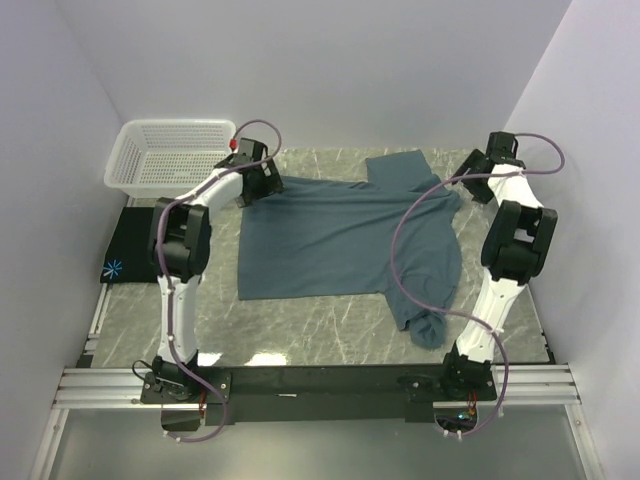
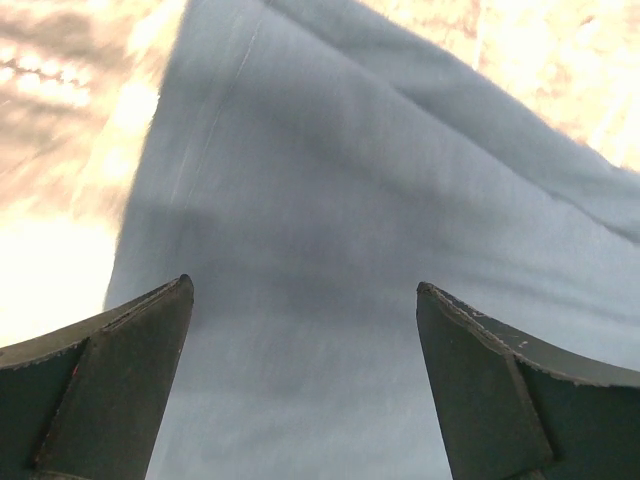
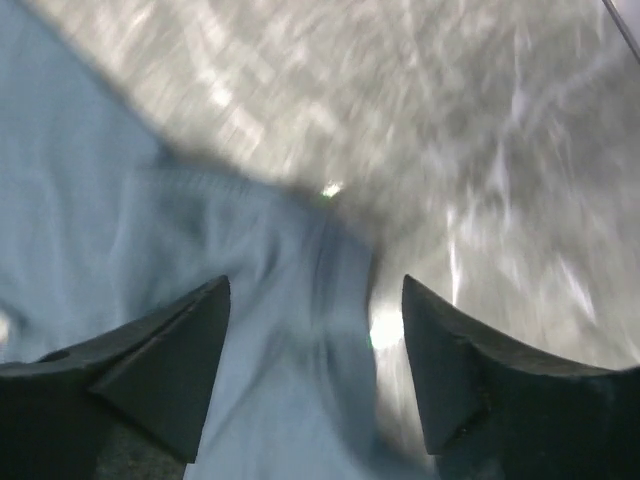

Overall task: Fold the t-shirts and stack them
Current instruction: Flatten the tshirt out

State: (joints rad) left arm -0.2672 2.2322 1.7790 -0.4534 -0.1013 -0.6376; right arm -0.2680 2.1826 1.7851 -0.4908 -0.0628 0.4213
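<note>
Slate-blue t-shirt point(image 1: 340, 240) lies spread mid-table. Left gripper point(image 1: 260, 184) at its ten o'clock corner and right gripper point(image 1: 472, 186) at two o'clock hover with fingers spread, probably to pinch the far edge for folding. Black t-shirt point(image 1: 135, 245) lies folded at nine o'clock.

Both arms point(image 1: 178, 310) are white with black joints point(image 1: 182, 245), mauve cables point(image 1: 394, 243), dark wedge-shaped fingers point(image 2: 110, 390).
</note>
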